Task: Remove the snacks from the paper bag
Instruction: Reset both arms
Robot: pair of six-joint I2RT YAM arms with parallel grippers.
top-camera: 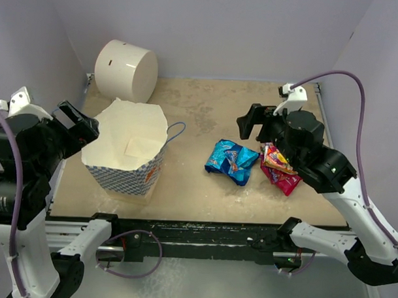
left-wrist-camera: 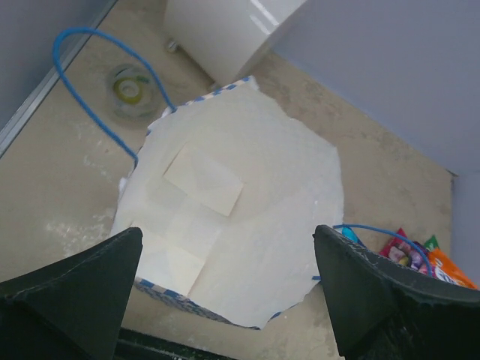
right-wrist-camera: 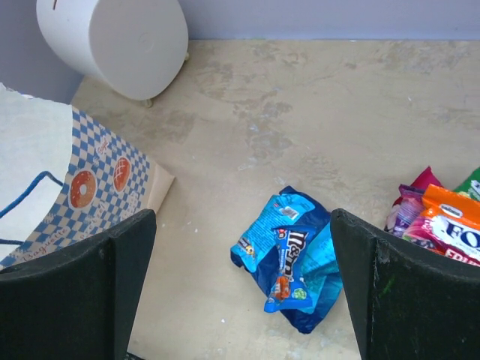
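1 paper bag (top-camera: 129, 177), 1 blue packet (top-camera: 231, 161).

From above, my right arm (top-camera: 304, 143) covers part of the red and orange packets (top-camera: 281, 173), and their lettering is too small to read. My right wrist view cuts those packets at its right edge and the paper bag (right-wrist-camera: 82, 187) at its left. In my left wrist view my fingers (left-wrist-camera: 75, 292) hide part of the bag's near rim, the top edge crops the cream cylinder (left-wrist-camera: 225, 30), and a small round thing (left-wrist-camera: 131, 86) near the bag is too blurred to name.
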